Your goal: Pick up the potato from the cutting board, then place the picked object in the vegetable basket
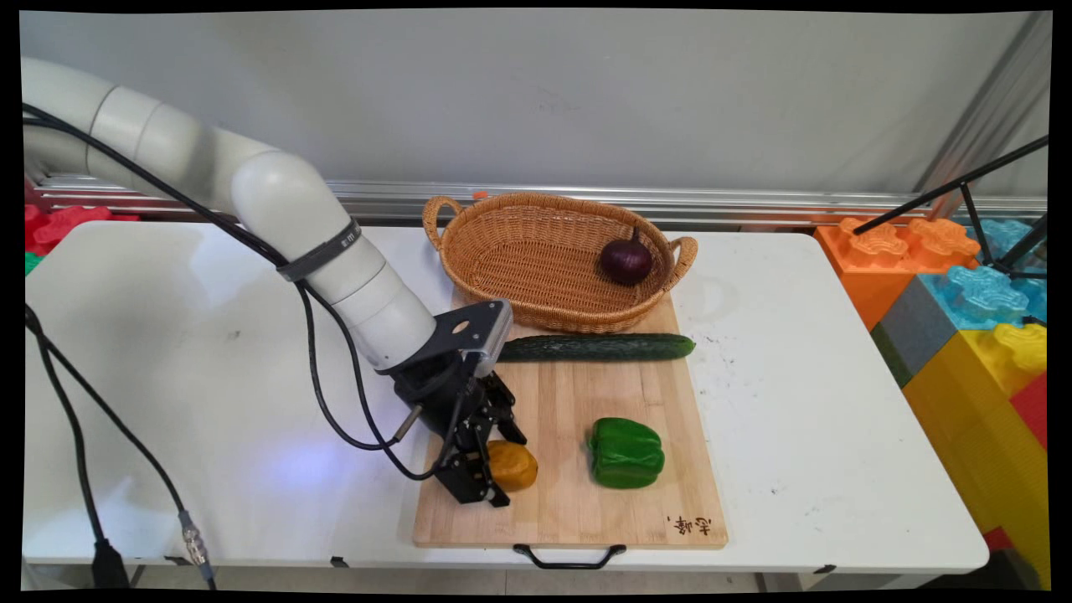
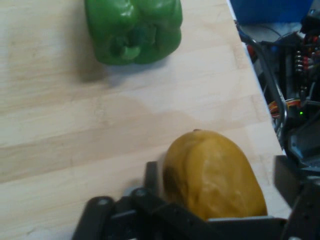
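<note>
Main view: gripper (image 1: 494,469) down on the cutting board (image 1: 569,511), fingers set either side of the yellow fruit (image 1: 512,465).
Hand view shows the yellow fruit (image 2: 215,177) sitting between the two fingers (image 2: 152,175), claw narrow around it, w/ contact on the left finger likely but can't tell on the right. Fruit lies near the board's 7 o'clock corner. Green pepper (image 1: 626,452) is on the board at approx 3 o'clock from the fruit, apart from it. Cucumber (image 1: 596,347) lies across the board's far end, just beside the wicker basket (image 1: 502,251). Basket holds one red onion (image 1: 626,260), toward its 3 o'clock end. Board rests on the white table (image 1: 821,402).
</note>
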`<action>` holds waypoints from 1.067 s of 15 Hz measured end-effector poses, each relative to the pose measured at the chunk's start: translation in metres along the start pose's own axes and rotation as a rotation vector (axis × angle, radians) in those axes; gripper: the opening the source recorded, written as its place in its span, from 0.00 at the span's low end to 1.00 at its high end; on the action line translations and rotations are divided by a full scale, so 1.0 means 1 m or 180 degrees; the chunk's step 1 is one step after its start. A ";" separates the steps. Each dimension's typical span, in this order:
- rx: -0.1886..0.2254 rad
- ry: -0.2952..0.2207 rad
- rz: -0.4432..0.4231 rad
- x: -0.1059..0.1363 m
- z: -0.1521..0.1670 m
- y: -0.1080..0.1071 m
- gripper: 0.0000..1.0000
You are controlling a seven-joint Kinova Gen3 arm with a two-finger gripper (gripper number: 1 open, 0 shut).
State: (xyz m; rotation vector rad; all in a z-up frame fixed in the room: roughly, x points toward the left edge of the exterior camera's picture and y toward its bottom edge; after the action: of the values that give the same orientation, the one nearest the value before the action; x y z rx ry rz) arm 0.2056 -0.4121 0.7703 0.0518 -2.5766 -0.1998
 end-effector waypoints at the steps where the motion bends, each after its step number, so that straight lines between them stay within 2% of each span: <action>1: 0.0017 -0.0023 0.0002 0.001 0.000 0.001 0.00; 5: 0.0048 -0.0072 -0.0059 0.006 -0.011 0.003 0.00; 9: 0.0081 -0.0037 -0.0161 0.011 -0.042 0.002 0.00; 13: 0.0274 0.0099 -0.0339 0.022 -0.092 -0.004 0.00; 16: 0.0449 0.0199 -0.0455 0.030 -0.114 -0.015 0.00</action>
State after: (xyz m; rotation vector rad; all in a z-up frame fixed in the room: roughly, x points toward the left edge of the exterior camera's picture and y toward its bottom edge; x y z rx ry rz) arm 0.2407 -0.4443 0.8794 0.2902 -2.5221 -0.0676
